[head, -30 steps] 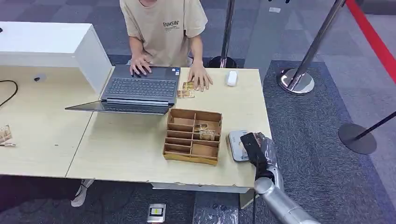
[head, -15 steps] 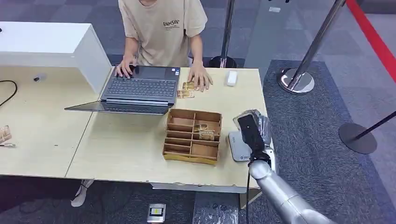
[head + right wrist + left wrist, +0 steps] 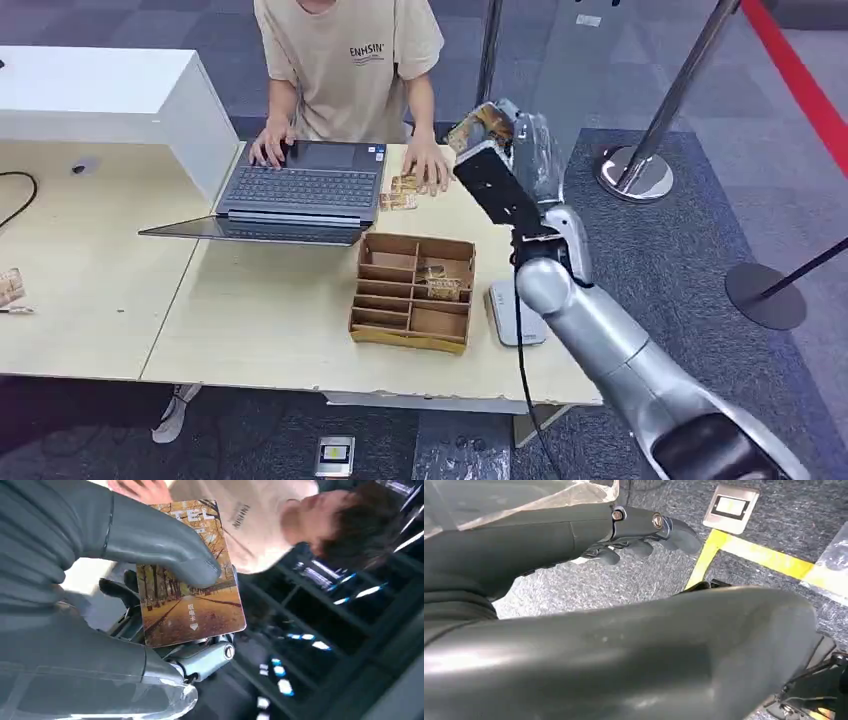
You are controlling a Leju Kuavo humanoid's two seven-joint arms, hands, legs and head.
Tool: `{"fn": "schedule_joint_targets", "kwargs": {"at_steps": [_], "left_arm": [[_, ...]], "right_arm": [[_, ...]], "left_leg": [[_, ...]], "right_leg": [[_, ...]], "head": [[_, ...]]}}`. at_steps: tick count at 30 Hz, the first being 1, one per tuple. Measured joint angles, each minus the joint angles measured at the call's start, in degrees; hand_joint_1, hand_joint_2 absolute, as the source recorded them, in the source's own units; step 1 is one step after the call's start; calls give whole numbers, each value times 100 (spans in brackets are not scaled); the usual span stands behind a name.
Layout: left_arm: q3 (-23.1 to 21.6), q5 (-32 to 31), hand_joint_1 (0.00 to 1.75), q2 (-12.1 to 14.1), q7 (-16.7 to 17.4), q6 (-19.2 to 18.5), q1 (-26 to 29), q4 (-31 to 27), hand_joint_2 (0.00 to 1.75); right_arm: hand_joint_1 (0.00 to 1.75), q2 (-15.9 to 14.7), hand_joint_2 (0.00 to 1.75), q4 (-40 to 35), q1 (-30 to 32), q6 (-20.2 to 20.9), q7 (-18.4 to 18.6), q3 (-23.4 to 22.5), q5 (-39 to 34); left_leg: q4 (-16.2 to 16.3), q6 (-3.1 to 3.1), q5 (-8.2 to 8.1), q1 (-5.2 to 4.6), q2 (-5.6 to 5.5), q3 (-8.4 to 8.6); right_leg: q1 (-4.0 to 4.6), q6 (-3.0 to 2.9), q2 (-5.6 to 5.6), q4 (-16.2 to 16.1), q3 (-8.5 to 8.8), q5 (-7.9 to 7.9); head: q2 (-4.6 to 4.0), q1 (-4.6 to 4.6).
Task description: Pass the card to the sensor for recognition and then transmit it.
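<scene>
The robot's right hand (image 3: 505, 150), raised over the table's (image 3: 250, 310) far right part near a person (image 3: 345, 60), pinches a card (image 3: 187, 575) between thumb and fingers, well above the sensor (image 3: 510, 310).

Even, bright indoor light falls on the table (image 3: 250, 330), shadows faint. The right wrist view blurs its background; the left wrist view shows a soft-focus foreground.
</scene>
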Motion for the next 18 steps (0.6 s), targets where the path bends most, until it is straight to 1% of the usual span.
{"fn": "schedule_joint_targets", "kwargs": {"at_steps": [3,5,11,12,13,16,18], "left_arm": [[-20,-13,0,0,0,0,-3,0,0],[-46,-13,0,0,0,0,-3,0,0],[-50,-15,0,0,0,0,-3,0,0],[-88,-26,0,0,0,0,-3,0,0],[-116,-35,0,-11,0,18,-3,0,0],[-120,-30,0,-35,0,20,11,0,0],[-125,-30,0,-50,-15,18,11,0,0]], "right_arm": [[175,29,175,388,-399,114,55,239,331],[175,37,175,587,-560,138,63,390,394],[175,42,175,640,-591,142,63,427,402],[175,48,175,886,-741,282,229,608,710],[175,101,175,1634,-1157,865,719,1248,2375],[175,142,175,1964,-1307,1087,861,1610,2971],[175,153,175,2169,-1380,1183,986,1861,3216]], "left_leg": [[0,0,0,0,-6,-2],[0,0,0,0,-5,-2],[0,0,0,0,-5,-2],[0,0,0,0,-6,-5],[0,0,0,1,-10,-7],[0,0,0,1,-12,-8],[0,0,0,1,-11,-7]], "right_leg": [[0,0,-5,-1,0,0],[0,0,-4,-1,-1,0],[0,0,-4,-1,-1,0],[0,0,-4,-1,-1,0],[1,0,-5,-2,-5,-1],[1,0,-11,-1,-5,-1],[1,0,-11,-1,-5,-1]], "head": [[0,2],[0,0],[0,2],[0,0],[0,0],[0,2],[0,4]]}}
